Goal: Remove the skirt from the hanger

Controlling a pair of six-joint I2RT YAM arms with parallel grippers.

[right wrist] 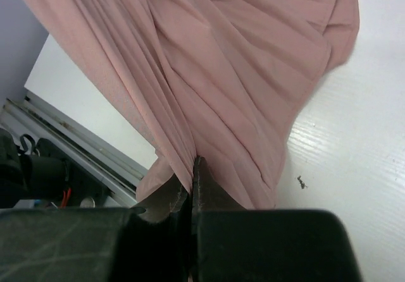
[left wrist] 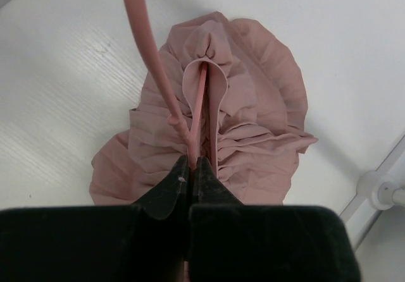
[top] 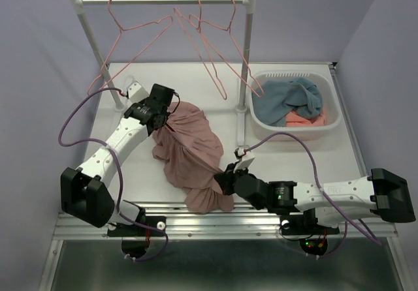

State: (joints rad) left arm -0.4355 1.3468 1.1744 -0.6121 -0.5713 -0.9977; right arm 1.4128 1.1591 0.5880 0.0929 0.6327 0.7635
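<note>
Both grippers are clenched: your left gripper [left wrist: 191, 163] pinches the pink hanger [left wrist: 198, 105] wire where it enters the waist of the skirt [top: 192, 151], and your right gripper [right wrist: 192, 163] pinches gathered fabric at the opposite end. The skirt lies bunched on the table [top: 307, 160] between them, with the hanger inside.

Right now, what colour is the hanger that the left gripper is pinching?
Salmon pink hanger, close to the dusty-pink skirt; clearest in the left wrist view.

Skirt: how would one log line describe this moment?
left end effector: shut on hanger | right end effector: shut on skirt | skirt: on hanger
</note>
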